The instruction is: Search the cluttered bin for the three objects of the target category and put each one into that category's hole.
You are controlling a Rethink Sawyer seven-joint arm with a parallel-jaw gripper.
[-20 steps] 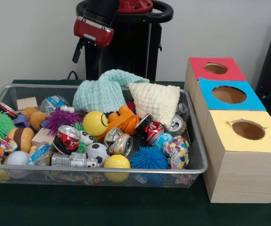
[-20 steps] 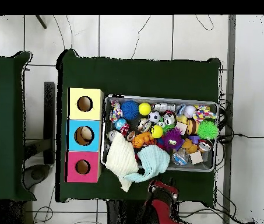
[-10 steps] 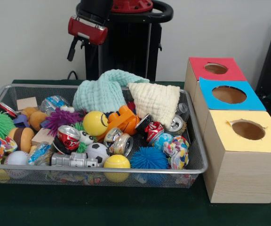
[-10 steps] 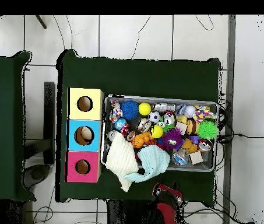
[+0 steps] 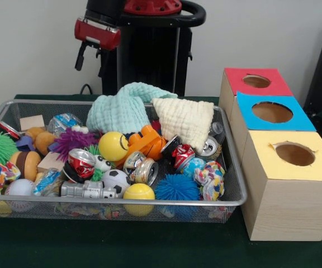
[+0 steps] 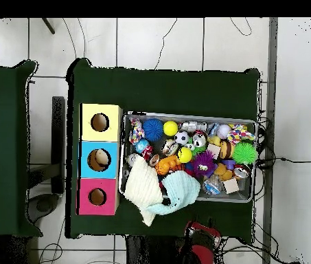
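My wire bin (image 5: pixel 231 167) sits crammed with balls, crushed cans and two cloths draped over its far rim. Just beside it stands a row of three boxes, each with a round hole: red (image 5: pixel 256 81), blue (image 5: pixel 271 112), yellow (image 5: pixel 294 154).

toys under mint cloth (image 5: pixel 123 106) hidden; hand (image 5: pixel 89 57) open, empty
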